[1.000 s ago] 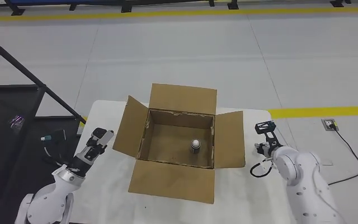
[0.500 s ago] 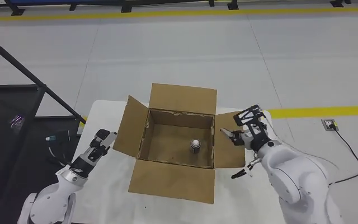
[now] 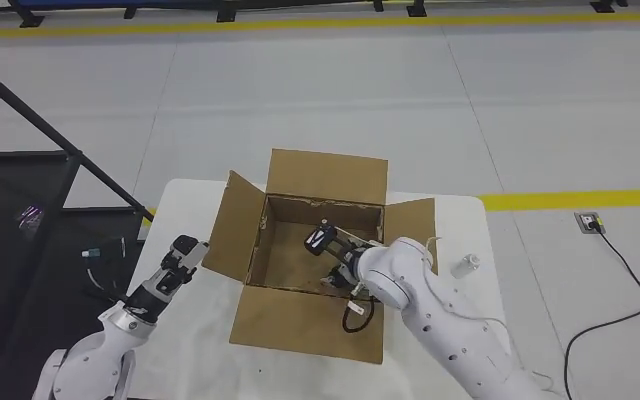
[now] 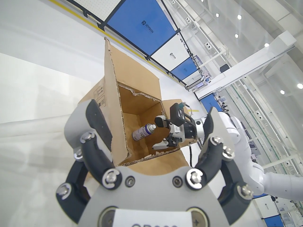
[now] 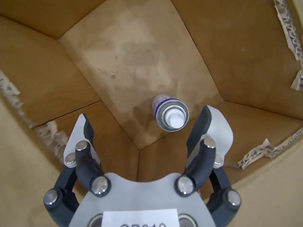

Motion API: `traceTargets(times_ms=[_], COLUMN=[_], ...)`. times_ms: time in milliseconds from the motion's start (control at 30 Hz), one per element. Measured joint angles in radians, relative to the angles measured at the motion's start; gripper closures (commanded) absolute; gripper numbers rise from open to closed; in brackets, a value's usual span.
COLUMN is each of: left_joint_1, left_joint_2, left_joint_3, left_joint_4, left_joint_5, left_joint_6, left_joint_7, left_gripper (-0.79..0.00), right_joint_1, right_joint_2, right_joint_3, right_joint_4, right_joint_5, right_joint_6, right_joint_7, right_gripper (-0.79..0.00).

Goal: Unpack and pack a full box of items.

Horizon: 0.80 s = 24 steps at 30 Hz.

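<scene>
One white-covered table (image 3: 205, 330), bearing one brown cardboard box (image 3: 310, 320), four flaps spread open. Two grippers: left gripper (image 3: 185, 250) spread wide and empty, beside the box's left flap; right gripper (image 5: 144, 116) released, down inside the box. One silver spray can (image 5: 170, 114), purple band, white nozzle, upright on the box floor just beneath the right gripper. Perhaps one small white bottle (image 3: 463, 265) on the table, right of the box.

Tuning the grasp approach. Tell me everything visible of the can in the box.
The can is a small silvery metal spray can with a purple band round its shoulder and a white nozzle, no cap. It stands upright on the box floor a little right of centre. The open right gripper hangs above it, not touching.
</scene>
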Motion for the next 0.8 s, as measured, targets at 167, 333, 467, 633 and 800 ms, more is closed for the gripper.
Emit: traceTargets(times_ms=[167, 333, 467, 633, 800], left_joint_1=[0.0, 0.0, 0.0, 0.0, 0.0], left_joint_2=[0.0, 0.0, 0.0, 0.0, 0.0], left_joint_3=[0.0, 0.0, 0.0, 0.0, 0.0], left_joint_4=[0.0, 0.0, 0.0, 0.0, 0.0], left_joint_5=[0.0, 0.0, 0.0, 0.0, 0.0], left_joint_6=[0.0, 0.0, 0.0, 0.0, 0.0], left_joint_7=[0.0, 0.0, 0.0, 0.0, 0.0], left_gripper=[-0.785, -0.785, -0.785, -0.785, -0.785], right_joint_1=[0.045, 0.063, 0.074, 0.072, -0.006], right_joint_2=[-0.018, -0.029, -0.037, -0.038, -0.01], right_joint_3=[-0.03, -0.044, -0.038, -0.023, 0.062], right_joint_4=[0.084, 0.129, 0.166, 0.138, -0.108], right_joint_5=[-0.037, -0.043, -0.021, -0.016, -0.021], right_joint_6=[0.038, 0.052, 0.044, 0.038, 0.034], right_joint_7=[-0.007, 0.017, 0.004, -0.005, 0.024], right_gripper=[-0.379, -0.308, -0.111, 0.0, 0.0])
